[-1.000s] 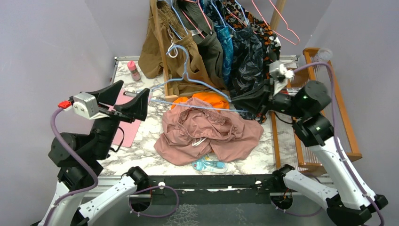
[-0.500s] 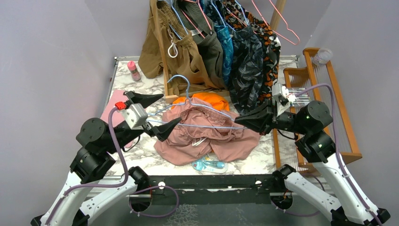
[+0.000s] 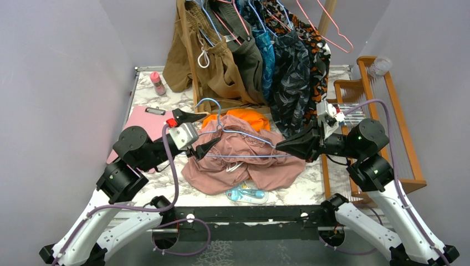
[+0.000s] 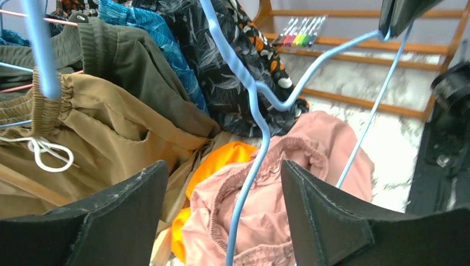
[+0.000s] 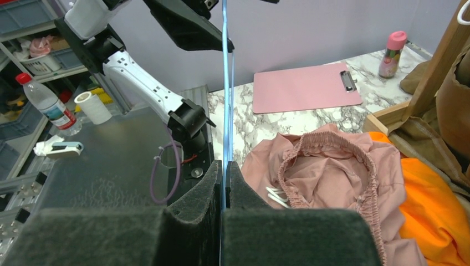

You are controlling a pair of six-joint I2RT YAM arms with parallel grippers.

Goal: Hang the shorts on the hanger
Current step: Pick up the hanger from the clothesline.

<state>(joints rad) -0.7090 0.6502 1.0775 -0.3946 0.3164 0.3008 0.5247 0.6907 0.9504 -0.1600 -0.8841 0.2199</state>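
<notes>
The dusty pink shorts [image 3: 244,163] lie crumpled mid-table, waistband open upward [image 5: 327,177]. The light blue hanger [image 3: 244,138] hovers well above them, its hook [image 3: 213,105] pointing up and back. My right gripper [image 3: 281,147] is shut on the hanger's right corner; in the right wrist view the wire [image 5: 226,83] runs straight out from between its pressed fingers [image 5: 224,183]. My left gripper [image 3: 198,133] is open around the hanger's left end. In the left wrist view the wire [image 4: 250,188] passes between the fingers [image 4: 111,221], apart from both, with the shorts [image 4: 299,210] below.
Bright orange shorts [image 3: 244,117] lie behind the pink ones. Brown and dark garments [image 3: 238,55] hang on a rack at the back, with pink hangers [image 3: 327,22] above. A pink clipboard [image 3: 145,119] and a bottle [image 3: 158,83] are at left, a wooden rack [image 3: 382,111] at right.
The left arm has swung right to the hanger's left end and its jaws have narrowed a little. The right gripper has lowered the hanger over the shorts.
</notes>
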